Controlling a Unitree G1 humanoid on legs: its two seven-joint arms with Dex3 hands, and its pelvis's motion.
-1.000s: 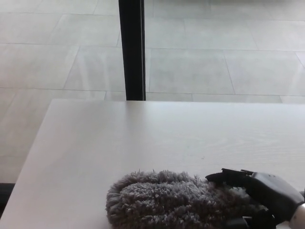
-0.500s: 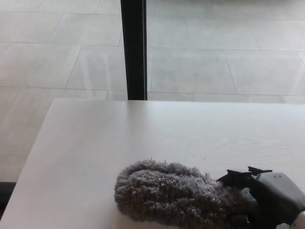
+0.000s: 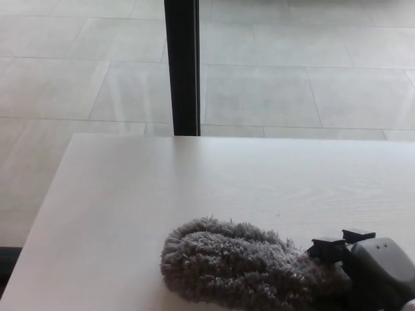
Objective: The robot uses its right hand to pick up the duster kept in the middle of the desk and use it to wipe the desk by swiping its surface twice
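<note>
Right hand at desk's near edge, toward right corner, fingers clamped on duster. Duster flat on desk, fluffy end pointing left. Dark post beyond far edge.

The duster lies on the desk near its front edge, the right hand at its right end
</note>
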